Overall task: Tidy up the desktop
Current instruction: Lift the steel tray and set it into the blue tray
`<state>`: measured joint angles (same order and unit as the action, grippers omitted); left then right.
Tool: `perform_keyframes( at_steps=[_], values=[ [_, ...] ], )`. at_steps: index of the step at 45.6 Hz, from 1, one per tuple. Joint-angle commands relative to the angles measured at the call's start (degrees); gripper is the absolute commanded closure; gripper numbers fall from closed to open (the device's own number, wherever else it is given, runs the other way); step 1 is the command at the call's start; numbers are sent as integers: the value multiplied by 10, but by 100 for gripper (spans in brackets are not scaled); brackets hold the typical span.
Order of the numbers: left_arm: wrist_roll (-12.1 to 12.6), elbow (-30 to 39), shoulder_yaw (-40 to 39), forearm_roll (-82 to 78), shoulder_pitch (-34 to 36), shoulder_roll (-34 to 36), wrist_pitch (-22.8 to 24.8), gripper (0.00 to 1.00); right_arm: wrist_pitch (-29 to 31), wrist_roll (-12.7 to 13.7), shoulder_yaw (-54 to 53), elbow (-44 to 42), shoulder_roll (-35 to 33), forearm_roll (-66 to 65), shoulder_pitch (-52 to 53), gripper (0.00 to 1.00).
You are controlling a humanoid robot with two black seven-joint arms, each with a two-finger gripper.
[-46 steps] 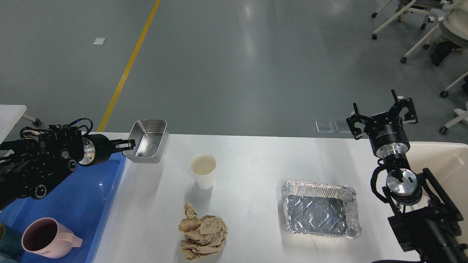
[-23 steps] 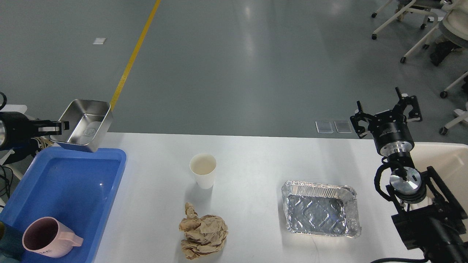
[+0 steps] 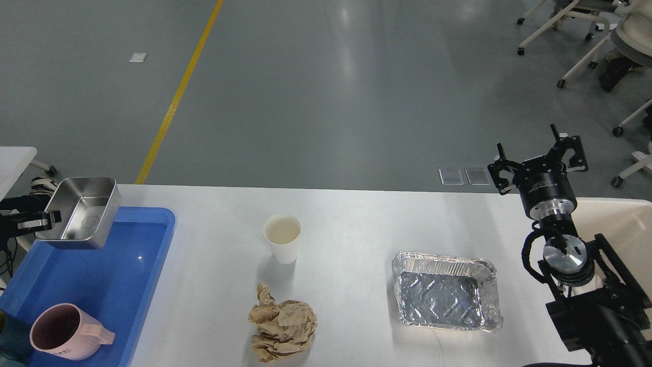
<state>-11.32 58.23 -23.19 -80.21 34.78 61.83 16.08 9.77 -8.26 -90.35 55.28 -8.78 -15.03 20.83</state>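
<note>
Left jaws (image 3: pixel 48 220) pinch the tin's (image 3: pixel 81 213) rim over the tray (image 3: pixel 153 265); right gripper (image 3: pixel 540 158) gapes idle above the desktop (image 3: pixel 356 224): lower level, release only once it's seated

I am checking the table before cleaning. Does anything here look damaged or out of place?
Yes. A crumpled brown paper ball lies loose on the desktop, near its front edge. The foil tray to its right has a dented, bent rim. The paper cup stands upright, and nothing appears spilled.

Cup (image 3: pixel 282 238) behind crumpled paper (image 3: pixel 282 323), foil tray (image 3: pixel 446 291) right, mug (image 3: pixel 62 332) in left tray (image 3: pixel 133 285)
</note>
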Motion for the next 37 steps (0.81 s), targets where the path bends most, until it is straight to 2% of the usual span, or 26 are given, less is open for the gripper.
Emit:
perform_keyframes(
  at_steps=[1,10,15,20,22,23,26,28,37],
  values=[
    [-2,-62,1,0,-20,-52,-24,97,1,0,0,0,1,0,-1,0],
    [-8,-151,0,1,-37,-118,-60,97,1,0,0,0,1,0,-3,0],
    [-8,-179,1,2,-40,-157,-83,95,1,0,0,0,1,0,-3,0],
    [-7,-189,0,2,-58,-174,-85,92,0,0,0,0,1,0,-3,0],
    [-6,-193,0,2,-61,-178,-86,84,0,0,0,0,1,0,-3,0],
    [-5,-196,0,3,-62,-181,-86,77,0,0,0,0,1,0,-3,0],
    [-6,-196,-1,2,-62,-187,-86,43,0,0,0,0,1,0,-3,0],
    [-7,-196,-1,5,-62,-187,-87,29,0,0,0,0,1,0,-3,0],
    [-7,-196,-1,29,-61,-185,-86,21,0,0,0,0,1,0,-4,0]
  ],
)
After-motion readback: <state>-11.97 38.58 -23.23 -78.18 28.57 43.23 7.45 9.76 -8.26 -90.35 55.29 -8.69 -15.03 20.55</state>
